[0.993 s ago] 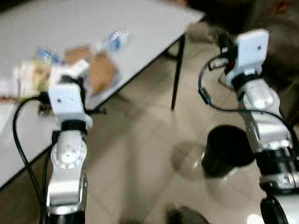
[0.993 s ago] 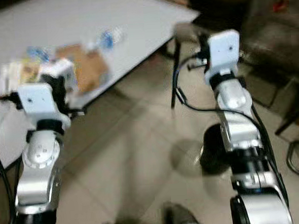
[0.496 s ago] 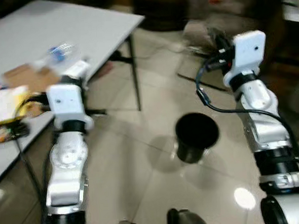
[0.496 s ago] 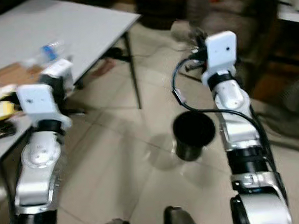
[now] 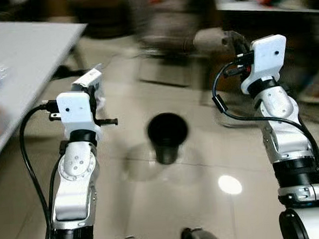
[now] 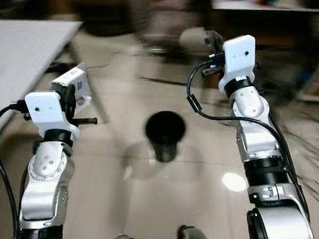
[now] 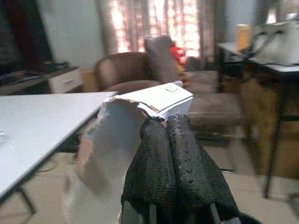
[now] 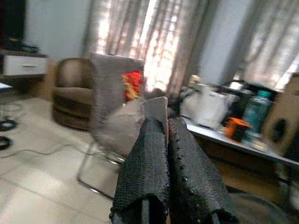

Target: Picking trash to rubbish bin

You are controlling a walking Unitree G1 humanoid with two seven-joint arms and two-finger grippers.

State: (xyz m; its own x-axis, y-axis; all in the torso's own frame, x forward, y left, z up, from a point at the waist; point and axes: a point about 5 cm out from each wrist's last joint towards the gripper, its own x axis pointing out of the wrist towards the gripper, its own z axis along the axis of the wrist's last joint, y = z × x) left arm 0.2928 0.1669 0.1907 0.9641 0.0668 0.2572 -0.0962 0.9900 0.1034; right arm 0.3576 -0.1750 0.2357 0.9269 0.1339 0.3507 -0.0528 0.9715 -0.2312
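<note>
Carton [image 7: 140,105], white and torn, pinched in left gripper [image 7: 167,123]; right gripper [image 8: 161,126] nips grey scrap [image 8: 156,108].

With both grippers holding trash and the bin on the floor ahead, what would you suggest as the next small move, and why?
Probably step forward toward the black bin. The left gripper is shut on a torn white carton and the right gripper on a thin scrap, yet both are held to either side of the bin, not above its open mouth.

Black rubbish bin [image 5: 167,136] stands upright, open, on the floor.
</note>
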